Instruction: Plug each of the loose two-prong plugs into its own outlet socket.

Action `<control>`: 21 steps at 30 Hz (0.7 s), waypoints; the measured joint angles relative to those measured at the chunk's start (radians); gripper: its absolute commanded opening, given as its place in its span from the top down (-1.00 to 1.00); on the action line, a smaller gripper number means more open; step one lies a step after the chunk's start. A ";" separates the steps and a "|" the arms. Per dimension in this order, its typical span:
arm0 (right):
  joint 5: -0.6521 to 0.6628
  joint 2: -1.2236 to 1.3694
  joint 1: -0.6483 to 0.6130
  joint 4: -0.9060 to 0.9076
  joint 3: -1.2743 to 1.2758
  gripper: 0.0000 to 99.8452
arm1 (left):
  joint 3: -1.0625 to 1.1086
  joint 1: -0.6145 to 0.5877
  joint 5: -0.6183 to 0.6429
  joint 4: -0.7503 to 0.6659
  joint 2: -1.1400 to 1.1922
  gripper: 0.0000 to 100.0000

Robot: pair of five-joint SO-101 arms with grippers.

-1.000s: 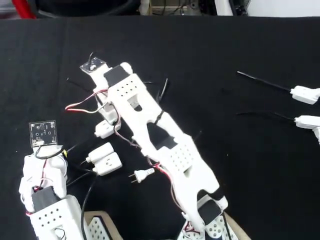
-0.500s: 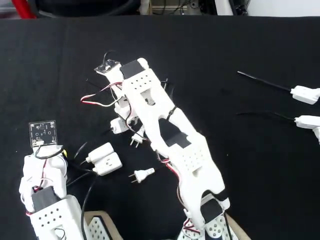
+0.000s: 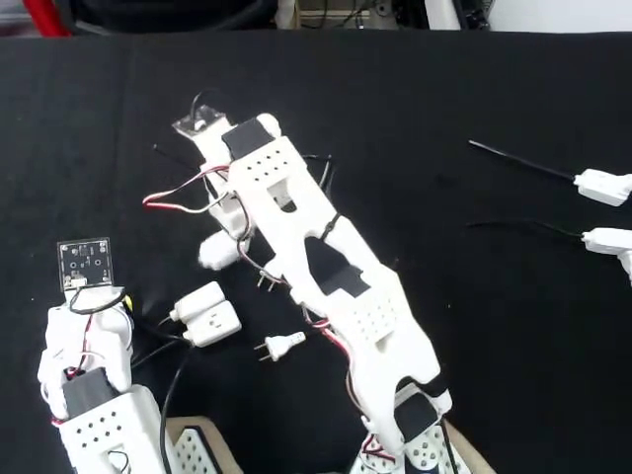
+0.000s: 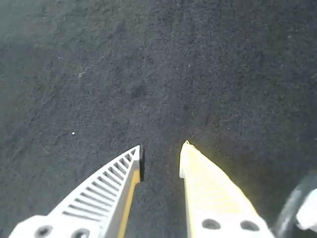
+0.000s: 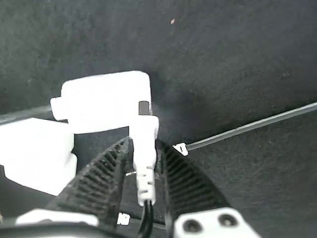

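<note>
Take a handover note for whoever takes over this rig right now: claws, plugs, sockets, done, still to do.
Right claw: shut on a two-prong plug, its front end at the white socket blocks; seated or not, I cannot tell.
Left claw: open, holding nothing, over bare black cloth.
Loose plugs: two, lying unplugged on the cloth near those blocks.
Two white corded pieces: at the table's side, away from both arms.
Done: no plug confirmed in.
Left: seat the held plug, then the two loose ones.
</note>
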 measured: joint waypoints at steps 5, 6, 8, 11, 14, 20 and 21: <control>-0.017 0.000 -0.003 0.000 -0.003 0.98 | 0.000 0.000 0.000 0.000 0.000 0.72; -0.025 0.000 -0.003 0.000 -0.003 0.98 | 0.000 0.000 0.000 0.000 0.000 0.73; -0.040 0.000 -0.002 0.000 -0.003 0.98 | 0.000 0.000 0.000 0.000 0.000 0.73; -0.040 0.000 -0.011 0.000 -0.003 0.98 | 0.000 0.000 0.000 0.000 0.000 0.73; -0.040 0.000 -0.041 0.000 -0.003 0.98 | 0.000 0.000 0.000 0.000 0.000 0.73; -0.031 0.000 -0.052 0.000 -0.003 0.98 | 0.000 0.000 0.000 0.000 0.000 0.73; -0.028 0.006 -0.052 0.000 -0.003 0.98 | 0.000 0.000 0.000 0.000 0.000 0.73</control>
